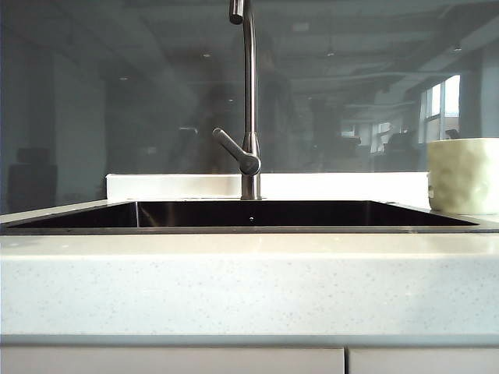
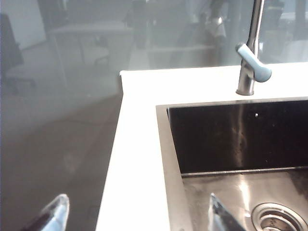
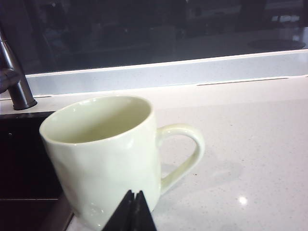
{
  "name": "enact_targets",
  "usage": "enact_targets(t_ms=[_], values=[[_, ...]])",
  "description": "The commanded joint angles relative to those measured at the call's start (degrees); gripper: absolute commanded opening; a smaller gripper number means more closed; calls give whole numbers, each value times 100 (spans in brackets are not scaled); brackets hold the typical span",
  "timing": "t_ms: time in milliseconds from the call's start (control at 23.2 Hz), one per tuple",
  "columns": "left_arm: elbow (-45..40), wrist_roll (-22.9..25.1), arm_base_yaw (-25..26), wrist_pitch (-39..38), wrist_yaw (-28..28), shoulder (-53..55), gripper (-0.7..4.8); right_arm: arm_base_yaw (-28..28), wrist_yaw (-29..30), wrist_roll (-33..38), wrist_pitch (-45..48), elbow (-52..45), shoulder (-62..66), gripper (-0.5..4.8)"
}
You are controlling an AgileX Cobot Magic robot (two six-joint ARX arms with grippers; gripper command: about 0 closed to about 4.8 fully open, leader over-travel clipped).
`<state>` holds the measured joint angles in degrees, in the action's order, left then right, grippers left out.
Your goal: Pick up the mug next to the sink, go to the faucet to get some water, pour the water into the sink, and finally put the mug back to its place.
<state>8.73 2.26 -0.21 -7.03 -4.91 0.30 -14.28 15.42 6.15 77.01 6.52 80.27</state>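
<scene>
Over at three o'clock in the exterior view, the mug (image 1: 463,174) stands upright on the speckled worktop (image 1: 249,280), just beside the right end of the sink (image 1: 249,214), and I see no arm on it from that camera. My right wrist view puts me close behind it: the mug (image 3: 103,154) fills the picture, handle turned away from the basin, and as far as I can see into it the inside looks dry. The right gripper (image 3: 131,211) sits low in front of the mug with its dark fingers (image 3: 126,214) pressed together, pinching nothing; whether the tips touch the mug wall I cannot tell.

My left gripper (image 2: 137,214) hangs at the near left side of the sink (image 2: 166,159), fingers (image 2: 55,211) spread wide and empty, one over the floor side, the other over the basin near the drain (image 2: 279,219). The faucet (image 2: 250,53) stands at one o'clock from there, lever low on its side, and I see no water running.

So how far along am I? Two readings fit: either nothing has started, or the mug is already back in place. With the basin showing no obvious water and the mug looking dry, I lean toward the start, with pick-up, filling, pouring and returning all left to do.
</scene>
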Motion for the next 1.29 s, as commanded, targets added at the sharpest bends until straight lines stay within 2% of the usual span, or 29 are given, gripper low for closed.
enact_targets(t_ms=[43, 345, 474, 690, 1121, 1293], values=[[15, -55, 4, 116, 31, -7, 372, 0, -7, 4, 79, 9, -17, -1], [-70, 68, 7, 221, 144, -7, 372, 0, -7, 2, 79, 9, -17, -1], [-487, 17, 4, 925, 55, -7, 372, 0, -7, 4, 79, 9, -17, -1], [-807, -98, 7, 1362, -24, -7, 372, 0, -4, 2, 79, 9, -17, -1], [-815, -77, 7, 1187, -28, -7, 372, 0, -7, 4, 79, 9, -17, -1], [-815, -81, 4, 1235, 216, -7, 367, 0, -7, 2, 79, 9, -17, -1]])
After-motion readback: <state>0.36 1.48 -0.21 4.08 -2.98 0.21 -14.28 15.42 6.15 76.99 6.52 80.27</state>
